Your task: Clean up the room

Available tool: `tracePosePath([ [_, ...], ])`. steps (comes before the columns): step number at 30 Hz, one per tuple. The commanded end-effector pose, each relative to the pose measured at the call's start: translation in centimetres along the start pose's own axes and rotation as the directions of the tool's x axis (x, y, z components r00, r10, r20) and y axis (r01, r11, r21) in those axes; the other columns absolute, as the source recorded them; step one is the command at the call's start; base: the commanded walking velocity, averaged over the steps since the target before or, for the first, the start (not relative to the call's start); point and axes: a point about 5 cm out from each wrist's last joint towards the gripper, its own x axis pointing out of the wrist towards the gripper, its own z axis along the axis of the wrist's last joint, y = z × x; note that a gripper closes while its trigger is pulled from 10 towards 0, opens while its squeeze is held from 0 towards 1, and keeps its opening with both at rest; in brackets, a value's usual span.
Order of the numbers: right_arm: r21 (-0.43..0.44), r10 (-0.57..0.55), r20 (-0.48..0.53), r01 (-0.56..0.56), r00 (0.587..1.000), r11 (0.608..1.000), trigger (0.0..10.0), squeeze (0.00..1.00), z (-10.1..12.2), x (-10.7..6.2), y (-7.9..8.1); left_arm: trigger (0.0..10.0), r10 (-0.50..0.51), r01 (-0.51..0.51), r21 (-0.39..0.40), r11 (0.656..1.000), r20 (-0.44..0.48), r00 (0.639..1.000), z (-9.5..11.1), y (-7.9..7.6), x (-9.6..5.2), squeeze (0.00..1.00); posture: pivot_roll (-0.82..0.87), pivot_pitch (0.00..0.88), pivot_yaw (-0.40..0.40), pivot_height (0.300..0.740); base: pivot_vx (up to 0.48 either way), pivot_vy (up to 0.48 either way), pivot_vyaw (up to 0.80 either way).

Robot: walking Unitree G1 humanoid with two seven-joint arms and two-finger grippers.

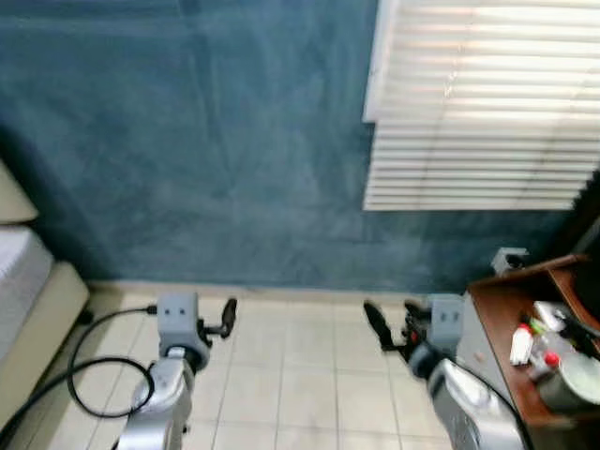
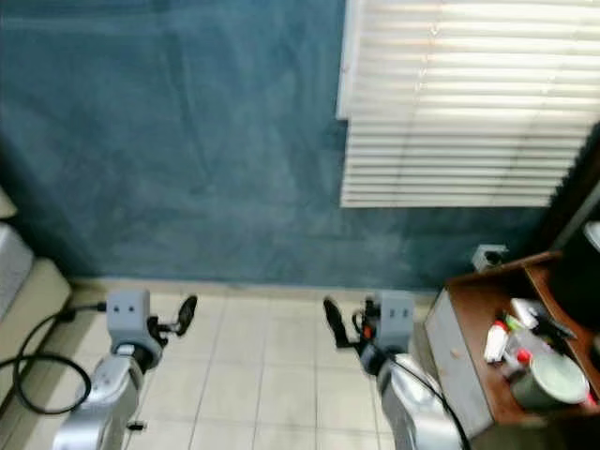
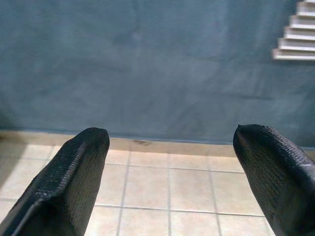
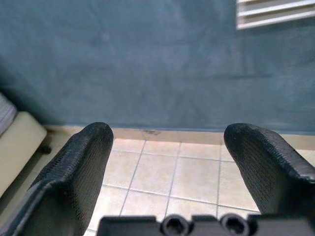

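I face a blue wall [image 1: 206, 150] over a beige tiled floor [image 1: 291, 366]. My left gripper [image 1: 228, 317] is held out above the tiles, open and holding nothing; in the left wrist view its fingertips [image 3: 91, 142] stand wide apart over bare tiles. My right gripper [image 1: 378, 323] is also raised and open, and the right wrist view shows its fingers [image 4: 93, 140] spread with only floor and wall between them. At the right stands a brown wooden table [image 1: 502, 309] cluttered with a small white bottle [image 1: 521, 344], a red-capped item [image 1: 551, 360] and a round metal container [image 1: 574, 380].
A black cable [image 1: 98, 370] loops over the floor at the left, beside a beige bed base [image 1: 42, 328] with a grey mattress [image 1: 17, 272]. White blinds [image 1: 487, 103] cover the window at the upper right. A small grey box [image 1: 509, 258] sits behind the table.
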Motion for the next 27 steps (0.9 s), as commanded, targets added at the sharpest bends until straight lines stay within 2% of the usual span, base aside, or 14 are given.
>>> tracePosePath([
  [1,-0.002,-0.001,0.015,0.001,1.0,1.0,10.0,0.0,0.6,0.2,-0.1,10.0,0.005,-0.005,0.011,1.0,-0.005,1.0,0.2,0.1,0.0,0.0,-0.01,0.0,0.01,0.74,0.0,-0.48,0.73],
  [3,-0.012,-0.005,0.017,0.005,1.0,1.0,10.0,0.0,0.8,0.2,-0.2,10.0,0.014,-0.014,0.005,1.0,-0.017,1.0,0.3,0.4,-0.2,0.0,-0.01,0.0,0.011,0.74,0.0,-0.48,0.69],
  [10,-0.008,0.012,0.019,-0.012,1.0,1.0,10.0,0.0,0.5,-0.3,-0.4,10.0,0.072,-0.072,-0.019,0.997,0.004,0.997,-0.1,1.3,-0.7,0.0,0.0,0.0,0.002,0.74,0.0,0.0,0.67],
  [12,-0.012,0.018,0.018,-0.018,1.0,1.0,10.0,0.0,0.5,-0.1,-0.4,10.0,0.104,-0.104,0.015,0.994,0.0,0.995,0.0,1.5,-0.5,0.0,0.0,0.0,0.002,0.74,0.0,0.0,0.66],
  [16,-0.013,0.02,0.021,-0.02,1.0,1.0,10.0,0.0,0.6,0.0,-0.4,10.0,0.115,-0.115,0.029,0.993,-0.004,0.993,0.1,1.4,-0.5,0.0,0.01,0.0,0.003,0.74,0.0,0.0,0.66],
  [20,-0.019,0.024,0.027,-0.024,0.999,1.0,10.0,0.0,0.7,0.1,-0.5,10.0,0.116,-0.116,-0.015,0.993,-0.032,0.993,-0.2,1.4,-0.5,0.0,0.01,0.0,0.002,0.74,0.0,0.0,0.65],
  [21,-0.024,0.026,0.028,-0.026,0.999,0.999,10.0,0.0,0.7,0.1,-0.5,10.0,0.126,-0.127,-0.01,0.992,-0.035,0.991,-0.2,1.5,-0.4,0.13,0.01,0.0,0.001,0.74,0.0,0.0,0.64],
  [22,-0.024,0.026,0.028,-0.026,0.999,0.999,10.0,0.0,0.7,0.1,-0.5,10.0,0.126,-0.127,-0.01,0.992,-0.035,0.991,-0.2,1.5,-0.4,0.13,0.01,0.0,0.001,0.74,0.0,0.0,0.64],
  [23,-0.028,0.028,0.033,-0.027,0.999,0.999,10.0,0.0,0.7,0.1,-0.5,10.0,0.127,-0.128,-0.029,0.991,-0.034,0.991,-0.3,1.5,-0.4,1.0,0.01,0.0,0.001,0.74,0.0,0.0,0.64],
  [24,-0.033,0.023,0.043,-0.022,0.999,0.999,10.0,1.0,0.8,0.0,-0.6,10.0,0.13,-0.13,-0.013,0.991,-0.026,0.991,0.0,1.4,-0.3,1.0,0.01,0.0,-0.001,0.74,0.0,0.0,0.64],
  [27,-0.045,0.017,0.059,-0.015,0.998,0.999,10.0,1.0,1.0,0.0,-0.8,10.0,0.127,-0.127,0.01,0.992,-0.008,0.992,0.4,1.0,0.0,1.0,0.01,0.0,-0.003,0.74,0.0,0.0,0.63],
])
